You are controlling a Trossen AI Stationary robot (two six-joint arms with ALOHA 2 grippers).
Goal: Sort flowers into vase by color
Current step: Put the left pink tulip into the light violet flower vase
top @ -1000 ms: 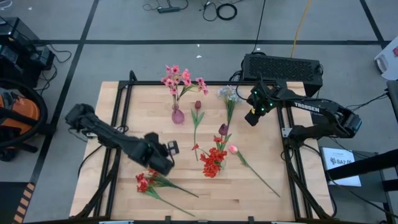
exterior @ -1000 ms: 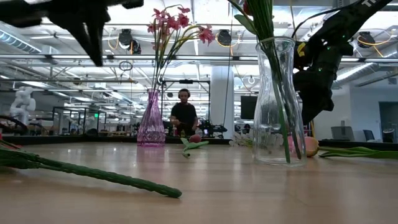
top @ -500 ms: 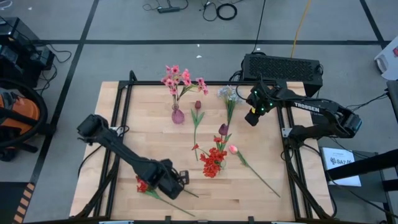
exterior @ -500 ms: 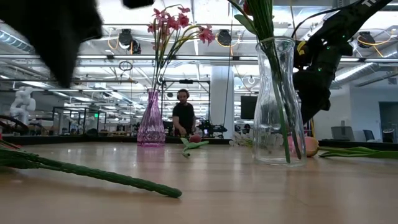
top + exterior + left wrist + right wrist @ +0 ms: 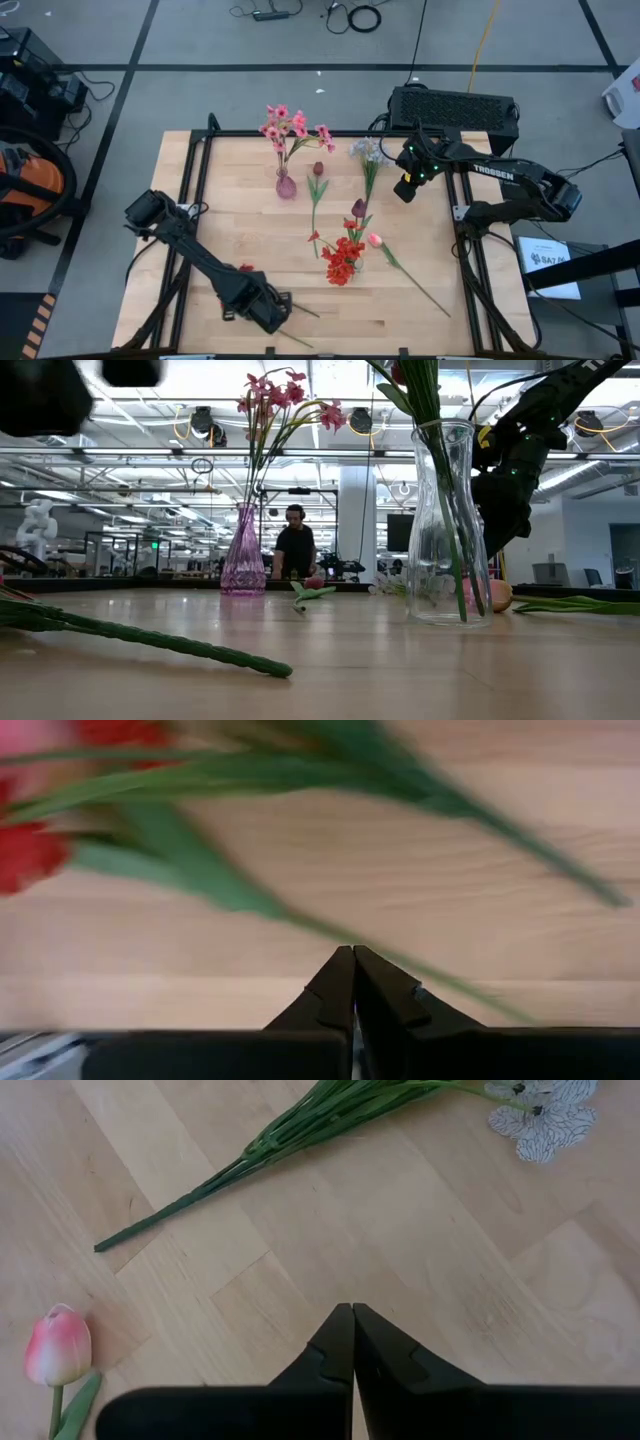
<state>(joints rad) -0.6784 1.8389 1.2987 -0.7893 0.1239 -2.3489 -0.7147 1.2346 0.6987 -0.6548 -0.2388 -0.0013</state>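
Loose red flowers (image 5: 30,855) lie on the table near its near left edge, their green stalks (image 5: 300,311) resting flat. My left gripper (image 5: 353,952) hovers shut just above one stalk (image 5: 440,982); in the high view the arm covers most of the heads. My right gripper (image 5: 353,1310) is shut and hovers by the far right edge (image 5: 405,186), over bare wood between the pale blue-white sprig (image 5: 545,1115) and the pink bud (image 5: 60,1345). A clear vase (image 5: 447,530) holds red clusters (image 5: 343,260). A pink vase (image 5: 286,186) holds pink sprays (image 5: 290,125).
A maroon tulip (image 5: 318,170) lies between the vases, and another (image 5: 358,208) stands in the clear vase. The pink bud's stalk (image 5: 415,283) runs toward the near right corner. A black box (image 5: 455,105) sits behind the far edge. A person (image 5: 295,545) stands far off.
My left arm has swung toward the table's near edge, coming over the loose red flowers and covering most of them in the high view. The flowers and vases have stayed put.
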